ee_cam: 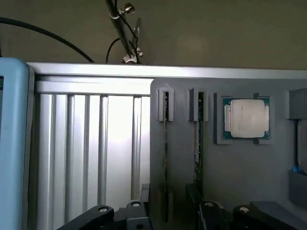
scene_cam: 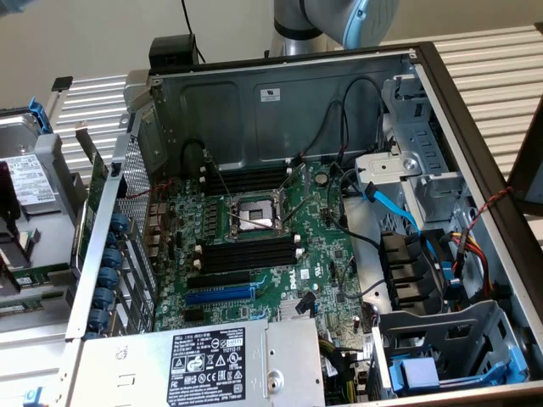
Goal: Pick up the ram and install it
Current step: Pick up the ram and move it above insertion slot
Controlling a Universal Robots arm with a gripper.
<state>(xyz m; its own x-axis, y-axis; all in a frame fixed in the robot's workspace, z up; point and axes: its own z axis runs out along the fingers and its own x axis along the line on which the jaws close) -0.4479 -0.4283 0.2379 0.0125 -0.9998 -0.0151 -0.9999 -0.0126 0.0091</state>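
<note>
1. Two dark fingers of the end effector (ee_cam: 168, 216) stand spread wide in the wrist view, with nothing pinched between them.
2. Just beyond the fingers, the ram (ee_cam: 165, 143) stands on its long edge in a narrow slot of a grey holder tray (ee_cam: 240, 177). The stick seems to line up with the gap between the fingers, but whether either finger touches it I cannot tell.
3. Just beside it, a second stick (ee_cam: 196, 143) sits on edge in a neighbouring slot of the same tray. Further along, a processor chip (ee_cam: 247, 117) lies flat in its own pocket.
4. Beside the tray is the ribbed metal table (ee_cam: 96, 143).
5. In the exterior view, the open computer case (scene_cam: 280, 93) lies on its side with the green motherboard (scene_cam: 327, 246) exposed. Its black memory slots (scene_cam: 246, 255) look empty, and no stick is seated in them.
6. Judged from this, the task is at its very start. The ram is not yet gripped or lifted, so both the pick-up and the seating in a memory slot remain undone.
</note>
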